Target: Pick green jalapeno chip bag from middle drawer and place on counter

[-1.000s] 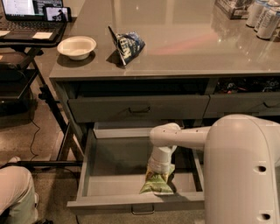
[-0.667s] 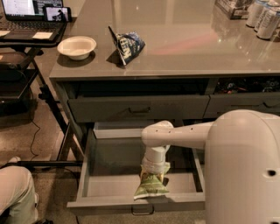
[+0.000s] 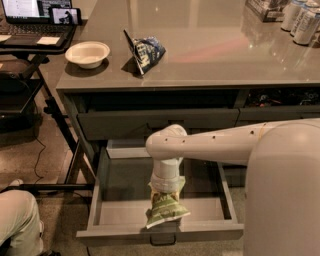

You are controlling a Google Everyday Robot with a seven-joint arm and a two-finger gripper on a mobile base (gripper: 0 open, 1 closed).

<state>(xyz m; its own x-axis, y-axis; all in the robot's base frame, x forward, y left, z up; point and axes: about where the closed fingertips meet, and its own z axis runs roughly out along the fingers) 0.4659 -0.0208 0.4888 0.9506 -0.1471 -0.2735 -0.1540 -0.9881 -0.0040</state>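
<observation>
Green and crinkled, the green jalapeno chip bag is hanging from the gripper, which is pointing straight down into the open middle drawer with its jaws clamping the bag's bunched top. Over the last second the arm has been sliding leftward along the drawer and rising a little, and the bag has been travelling with it instead of staying on the drawer floor. That suggests the grasp is holding and the pick is largely made. The bag is still hanging low, over the drawer's front portion, so the lift clear of the drawer and the carry up to the counter are still pending.

Counting what is showing: one green bag, one blue-and-white chip bag lying on the counter, one white bowl near its left corner, one laptop on the side table, and one upper drawer sitting nearly closed. Cans are standing at the far right, cut off by the edge, so their number is not certain.
</observation>
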